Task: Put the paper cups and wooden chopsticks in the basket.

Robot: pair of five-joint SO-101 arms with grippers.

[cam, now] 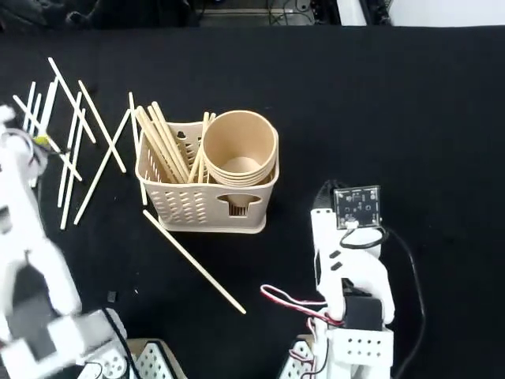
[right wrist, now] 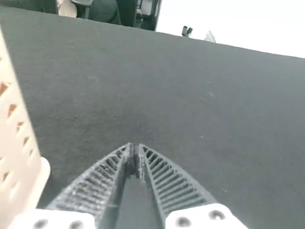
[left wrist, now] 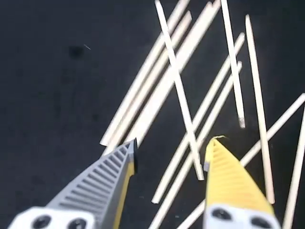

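Note:
The beige slotted basket (cam: 185, 207) stands mid-table, holding stacked paper cups (cam: 239, 146) and several wooden chopsticks (cam: 162, 142). Several loose chopsticks (cam: 79, 146) lie scattered left of it, and a single chopstick (cam: 193, 262) lies slanted in front. My left gripper (left wrist: 172, 142) is open just above the loose chopsticks (left wrist: 186, 109), which run between its grey and yellow fingers; in the high view it is at the left edge (cam: 33, 146). My right gripper (right wrist: 134, 149) is shut on nothing, low over the black cloth right of the basket (right wrist: 14, 157).
The right arm (cam: 351, 268) with its camera board sits right of the basket, near the front. The left arm's white body (cam: 28, 260) fills the front left. Black cloth covers the table, with open room at the back and right.

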